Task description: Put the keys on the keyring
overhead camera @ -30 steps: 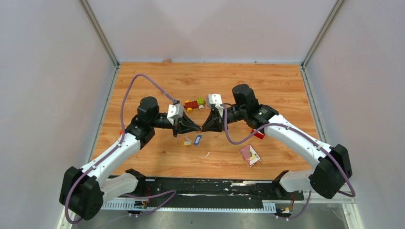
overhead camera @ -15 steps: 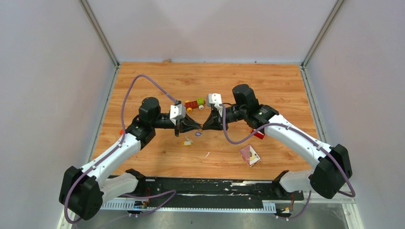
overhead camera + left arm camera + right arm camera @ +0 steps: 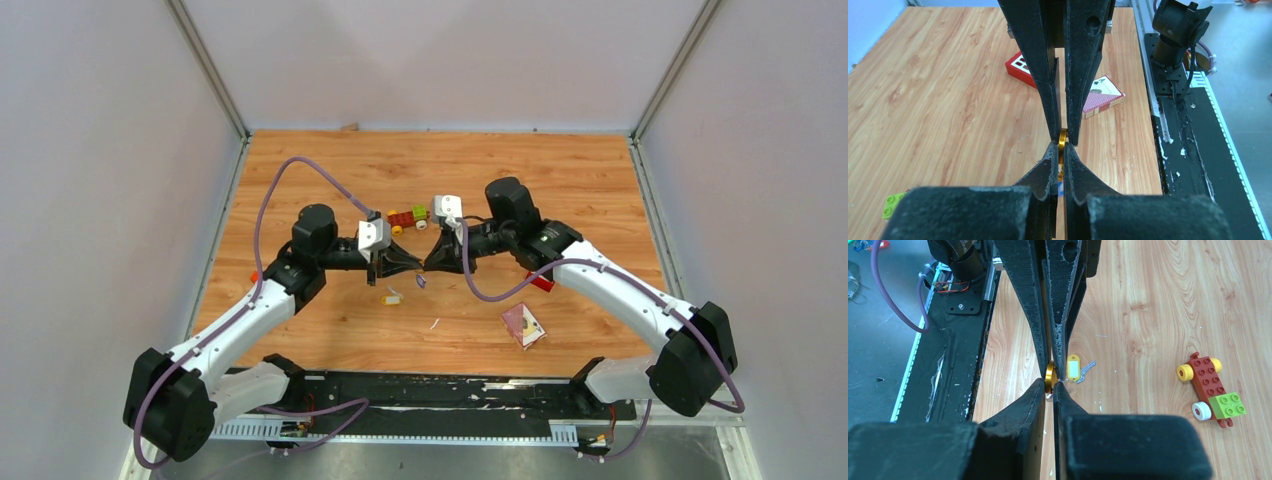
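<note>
My left gripper [image 3: 412, 267] and right gripper [image 3: 430, 266] meet tip to tip above the middle of the table. The gold keyring [image 3: 1063, 142] stands edge-on between them, and both pairs of jaws are shut on it [image 3: 1050, 377]. A small bluish shape, the blue key [image 3: 420, 281], hangs just under the fingertips. A sliver of it shows between my left fingers [image 3: 1060, 188]. The yellow-headed key [image 3: 392, 297] lies flat on the wood a little to the left of the grippers, and it also shows just past the ring as the yellow-headed key [image 3: 1074, 367].
A red-and-green toy car [image 3: 408, 217] sits just behind the grippers. A red block [image 3: 541, 283] lies under the right forearm. A card box [image 3: 524, 325] rests near the front right. The black base rail [image 3: 430, 390] runs along the near edge.
The blue key was already hanging from the ring and has swung closer under the fingertips. The right jaws have closed. The left gripper has edged slightly right.
</note>
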Motion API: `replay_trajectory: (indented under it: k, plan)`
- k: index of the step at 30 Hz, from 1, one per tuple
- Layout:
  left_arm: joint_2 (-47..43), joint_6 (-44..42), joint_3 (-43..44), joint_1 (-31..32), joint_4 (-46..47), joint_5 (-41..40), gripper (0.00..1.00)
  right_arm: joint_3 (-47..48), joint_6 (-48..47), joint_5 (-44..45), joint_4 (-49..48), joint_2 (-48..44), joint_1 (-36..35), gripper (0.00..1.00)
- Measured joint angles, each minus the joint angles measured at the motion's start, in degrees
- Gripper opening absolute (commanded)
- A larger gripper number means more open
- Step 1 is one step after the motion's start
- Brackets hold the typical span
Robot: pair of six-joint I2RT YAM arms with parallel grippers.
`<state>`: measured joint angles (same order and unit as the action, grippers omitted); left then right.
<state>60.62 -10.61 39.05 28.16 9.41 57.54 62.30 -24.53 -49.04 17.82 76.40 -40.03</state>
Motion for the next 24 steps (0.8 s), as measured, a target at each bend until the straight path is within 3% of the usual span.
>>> replay_trajectory:
  k: [6, 8, 17, 24]
  plan:
    - [-0.15, -1.84, 0.22, -0.52, -3.39, -1.20, 0.00, 0.00, -0.22, 1.20, 0.48, -0.48, -0.17, 0.48]
    - [-0.15, -2.38, 0.55, -1.07, -4.94, -1.46, 0.00, -0.02, -0.50, 1.81, 0.79, -1.16, -0.09, 0.53]
    - [-0.76, -2.80, 3.15, -4.83, -10.12, -1.62, 0.00, -1.55, -2.54, 5.33, 1.44, -5.14, 0.74, 0.57]
    - [-1.90, -7.17, 14.19, -11.08, -26.51, -7.74, 0.00, -1.05, -4.59, 7.78, 3.17, 1.16, 0.74, 0.57]
